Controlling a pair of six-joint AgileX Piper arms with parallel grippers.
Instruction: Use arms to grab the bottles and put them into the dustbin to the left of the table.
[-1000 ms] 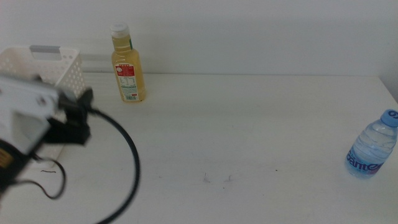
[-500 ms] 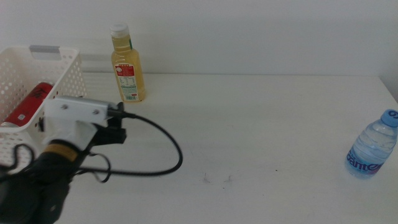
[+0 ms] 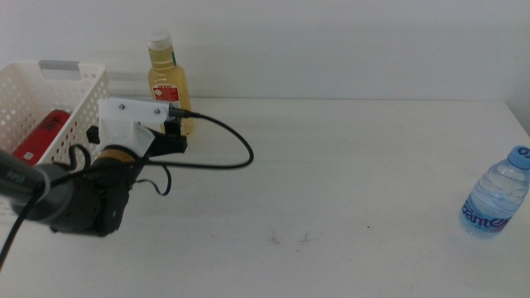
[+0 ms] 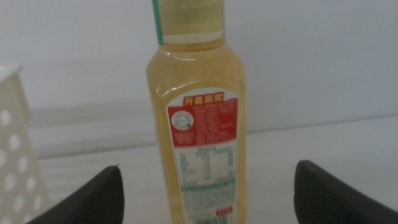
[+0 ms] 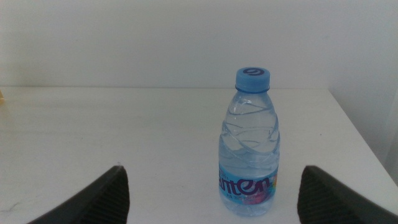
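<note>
Left gripper (image 4: 205,199) wide open, empty, facing yellow-liquid bottle (image 3: 170,83): white cap, red label, upright at table (image 3: 348,174) back edge beside dustbin (image 3: 79,99). Open tabletop rightward to water bottle (image 3: 495,194).

Middle view looks down over the table (image 3: 348,165); 2 wrist views sit low, each facing 1 bottle.

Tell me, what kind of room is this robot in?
Probably a test lab, not a home. There is just a plain white table against a bare wall, a white dustbin with a red item in it, and single drinks: a yellow bottle facing the open left gripper, and a water bottle.
</note>
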